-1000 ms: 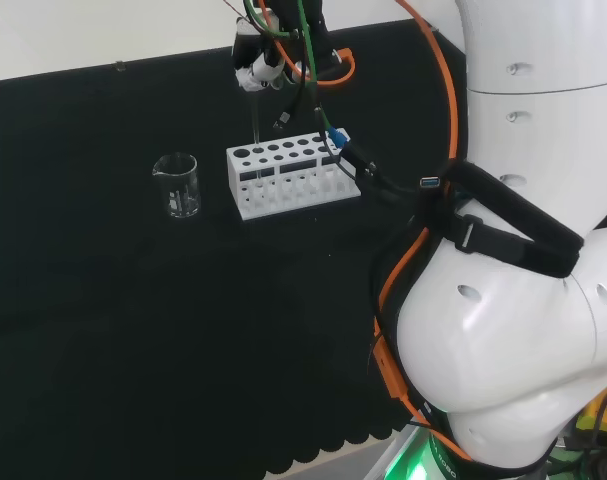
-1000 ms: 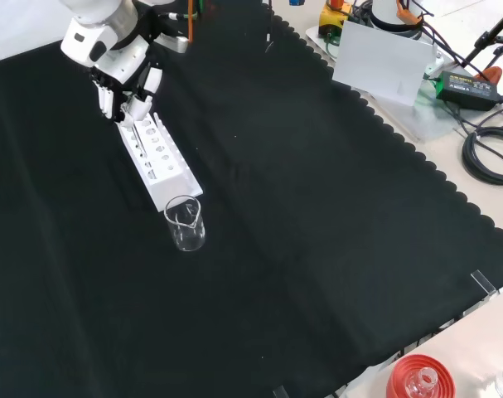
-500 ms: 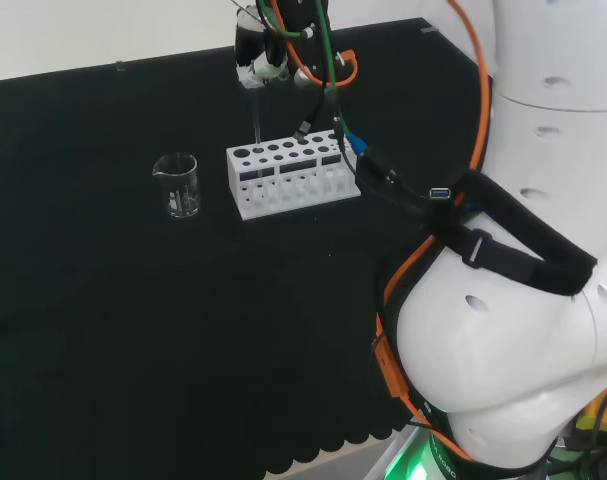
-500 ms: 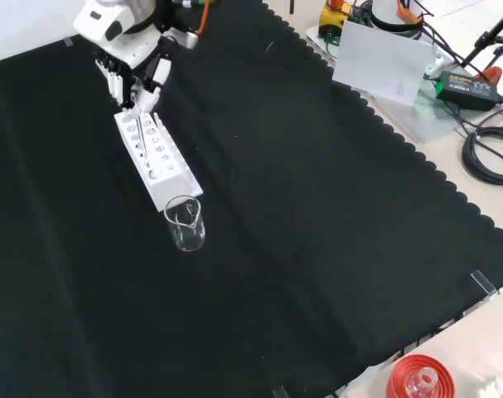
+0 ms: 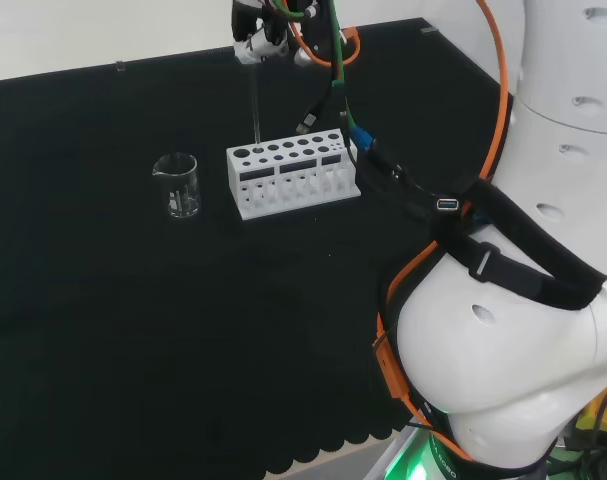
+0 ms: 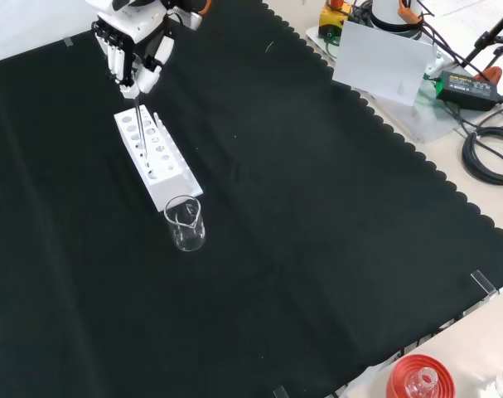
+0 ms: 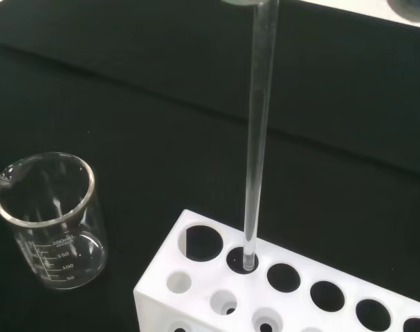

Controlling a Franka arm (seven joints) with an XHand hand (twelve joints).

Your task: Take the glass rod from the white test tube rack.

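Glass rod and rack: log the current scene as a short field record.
hand: above the rack's far end in the front view, fingers curled on the rod's top
glass rod: upright, lower tip just at a rack hole's mouth
white test tube rack: on the black cloth
beaker: empty, left of the rack in the head view

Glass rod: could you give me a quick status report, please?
Hand shut on glass rod, above the rack. Rod upright, tip at a hole of the white test tube rack. Beaker stands apart; nothing in the way.
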